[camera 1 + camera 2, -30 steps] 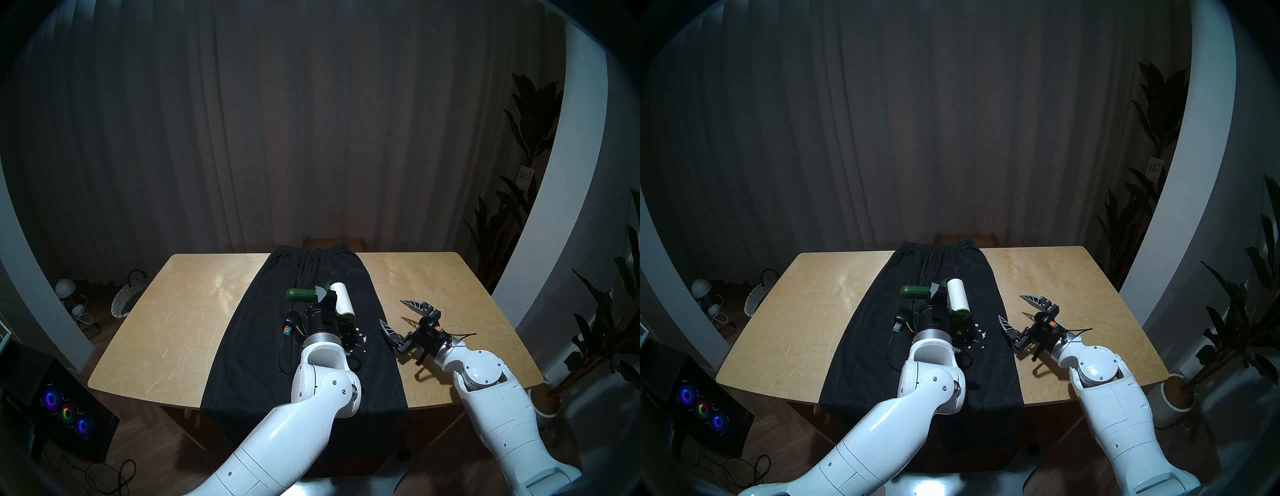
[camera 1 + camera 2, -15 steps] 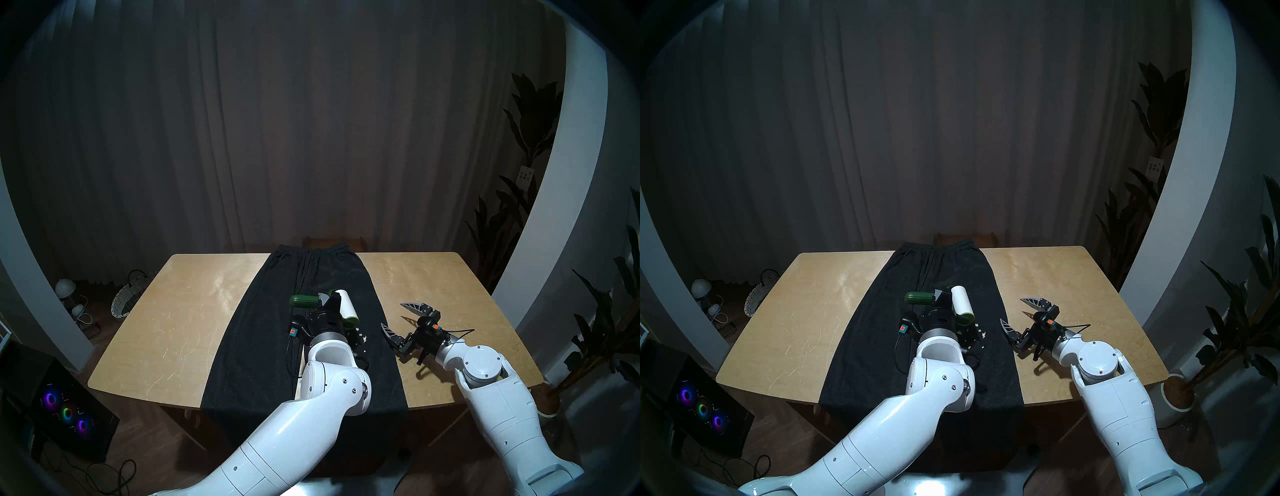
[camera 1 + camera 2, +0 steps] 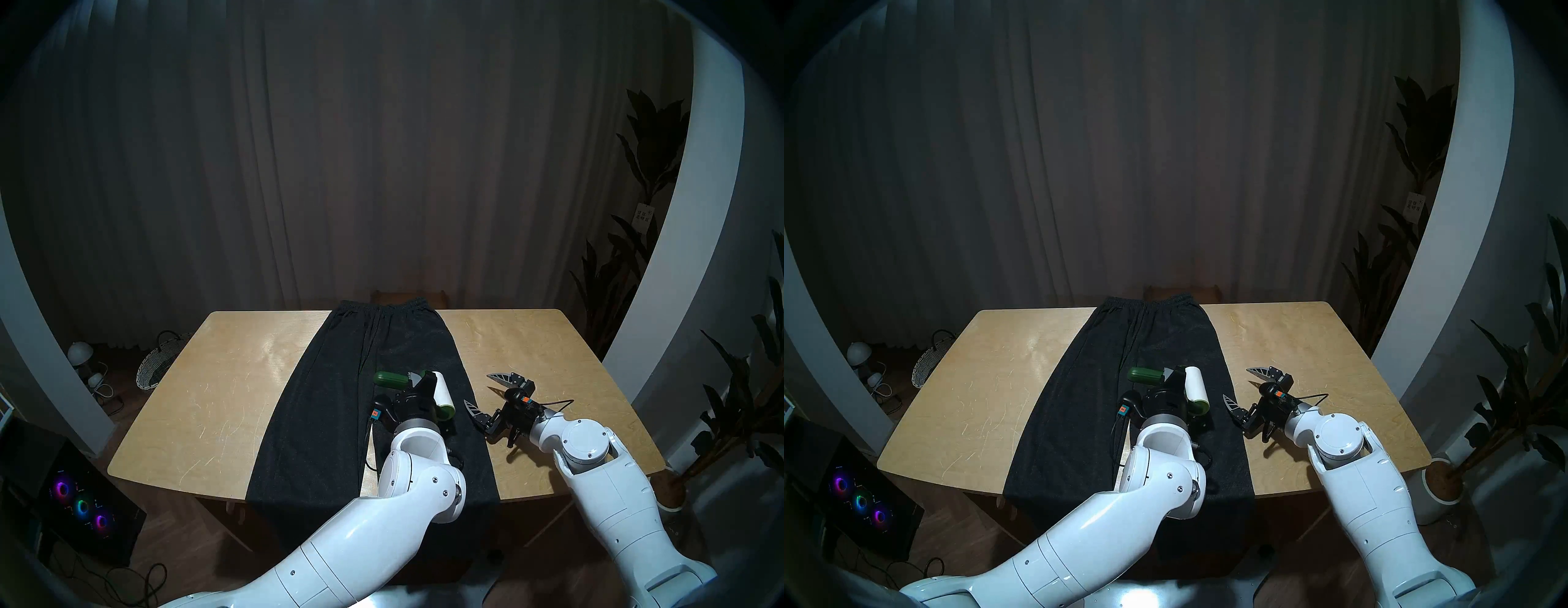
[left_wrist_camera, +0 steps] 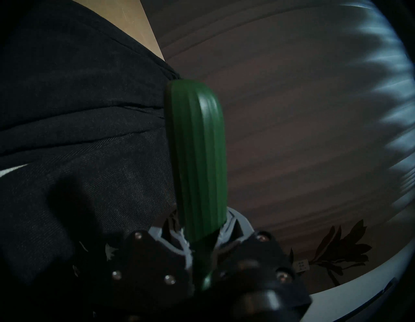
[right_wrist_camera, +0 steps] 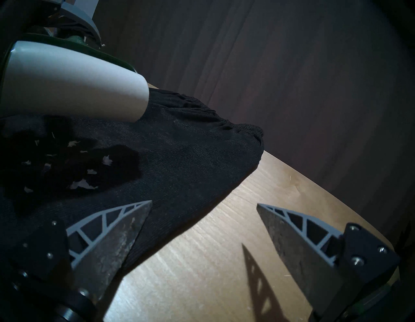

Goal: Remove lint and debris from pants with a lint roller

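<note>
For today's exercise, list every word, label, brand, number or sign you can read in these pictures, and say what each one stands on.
No text can be read anywhere.
White tag hanging among the plant's leaves: dark printed characters, too small and blurred to read.
Orange and blue sticker on the left wrist: a dark mark, unreadable.
Orange sticker on the right wrist: no legible mark.
Lint roller, pants, table: no lettering visible.

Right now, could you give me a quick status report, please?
Left hand shut on lint roller. Right hand open, empty. White scraps on pants. Nothing blocking.
</note>
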Motion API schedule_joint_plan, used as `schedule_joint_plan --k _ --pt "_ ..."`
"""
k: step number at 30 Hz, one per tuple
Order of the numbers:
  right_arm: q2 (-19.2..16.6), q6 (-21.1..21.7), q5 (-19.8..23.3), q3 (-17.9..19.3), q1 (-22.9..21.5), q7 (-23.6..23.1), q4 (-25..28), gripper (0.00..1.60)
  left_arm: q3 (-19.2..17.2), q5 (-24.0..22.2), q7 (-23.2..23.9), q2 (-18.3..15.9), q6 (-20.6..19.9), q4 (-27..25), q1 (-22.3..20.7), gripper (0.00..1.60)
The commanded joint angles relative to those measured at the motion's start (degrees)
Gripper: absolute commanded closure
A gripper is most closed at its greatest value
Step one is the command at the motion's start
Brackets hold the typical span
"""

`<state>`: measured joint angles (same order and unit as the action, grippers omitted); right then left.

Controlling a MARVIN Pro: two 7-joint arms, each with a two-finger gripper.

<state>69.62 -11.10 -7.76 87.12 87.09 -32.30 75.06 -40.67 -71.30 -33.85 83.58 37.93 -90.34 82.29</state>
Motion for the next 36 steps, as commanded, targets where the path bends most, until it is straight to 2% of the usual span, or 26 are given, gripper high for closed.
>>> schedule_joint_plan --k 1,2,7,18,21,25,27,32,36 --pt "-0.8 1.3 -0.1 0.5 -0.3 -0.2 0.2 0.0 1.9 0.3 2.3 1.2 2.3 2.0 -3.4 1.6" --pt "-0.9 1.3 -0.1 0.5 -0.2 -0.4 0.3 0.0 2.6 0.4 4.4 1.0 3.2 2.5 -3.7 1.6" --pt "-1.2 1.3 -0.1 0.4 0.1 -1.0 0.6 0.0 5.1 -0.4 6.9 1.2 4.5 4.6 -5.2 1.6" --pt "-1.1 1.5 -0.5 0.3 0.9 -1.6 1.6 0.0 7.4 -0.5 8.2 3.0 7.5 9.3 -7.4 1.6" --pt "-1.0 1.5 -0.6 0.3 1.0 -1.6 1.7 0.0 7.8 1.1 9.7 3.8 7.6 12.0 -8.0 1.6" --pt "-0.8 1.6 -0.8 0.2 1.1 -1.6 1.8 0.0 8.7 2.0 7.7 4.8 6.3 14.6 -9.2 1.6" --pt "-0.8 1.5 -0.8 0.2 1.1 -1.5 1.8 0.0 8.8 2.0 7.4 4.9 6.1 14.8 -9.3 1.6" --pt "-0.6 1.6 -0.9 0.2 0.9 -1.6 1.7 0.0 10.5 5.8 3.6 4.7 5.9 16.2 -10.3 1.6" --pt "-0.6 1.6 -0.9 0.1 0.8 -1.7 1.6 0.0 11.0 6.5 2.1 4.5 5.0 16.1 -10.7 1.6"
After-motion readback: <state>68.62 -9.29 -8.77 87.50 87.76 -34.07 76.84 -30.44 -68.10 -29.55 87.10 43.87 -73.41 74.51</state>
